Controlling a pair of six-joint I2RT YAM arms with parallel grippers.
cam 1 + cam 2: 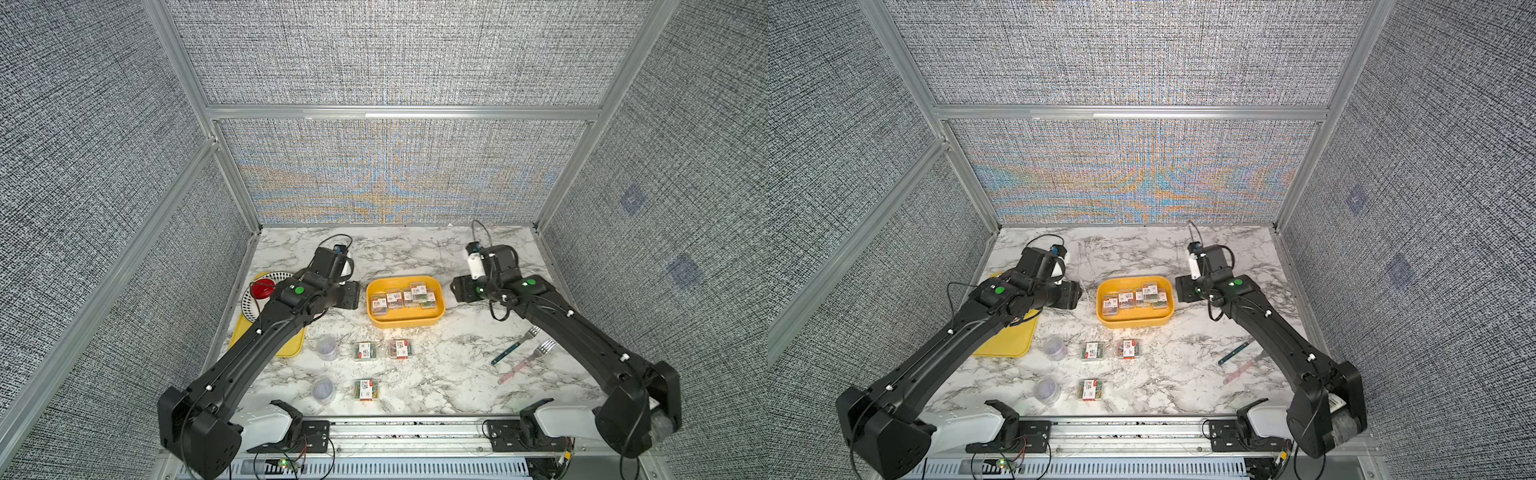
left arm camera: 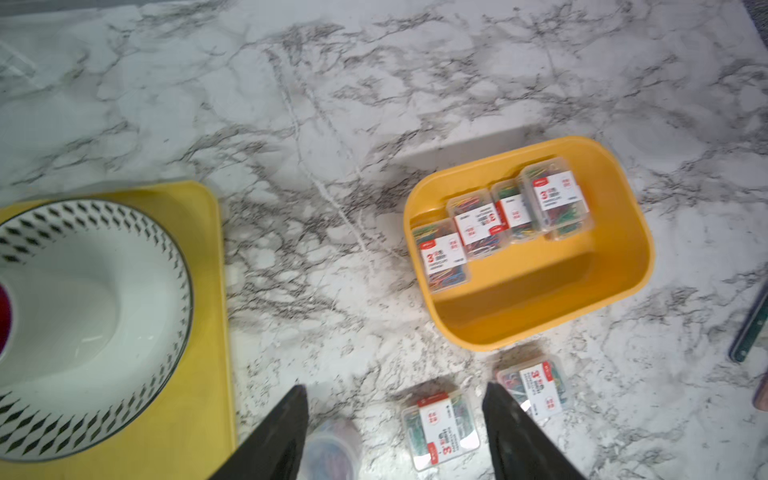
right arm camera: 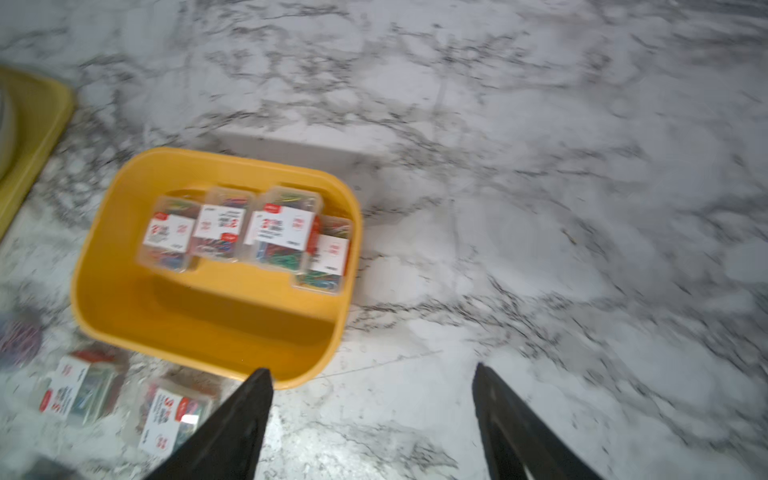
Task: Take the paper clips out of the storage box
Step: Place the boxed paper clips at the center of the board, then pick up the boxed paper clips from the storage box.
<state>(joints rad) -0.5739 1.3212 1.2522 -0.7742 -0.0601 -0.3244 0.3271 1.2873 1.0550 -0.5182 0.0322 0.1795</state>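
Observation:
The storage box (image 1: 405,322) (image 1: 1133,322), a deep yellow bin, stands mid-table and holds several clear paper clip cases (image 1: 403,296) (image 2: 478,224) (image 3: 282,228) in a row against its far wall. Three more cases (image 1: 365,351) (image 1: 400,348) (image 1: 365,390) and two round tubs (image 1: 326,347) (image 1: 323,389) lie on the marble in front of it. My left gripper (image 2: 392,386) hovers left of the bin, open and empty, above a tub (image 2: 332,449) and a case (image 2: 440,428). My right gripper (image 3: 372,368) hovers to the bin's right, open, with bare marble between its fingers.
A flat yellow tray (image 1: 291,349) lies at the left under my left arm. It carries a white bowl with a black pattern (image 1: 272,275) and a red object (image 1: 262,288). Two forks (image 1: 536,332) (image 1: 546,345) lie at the right near my right arm.

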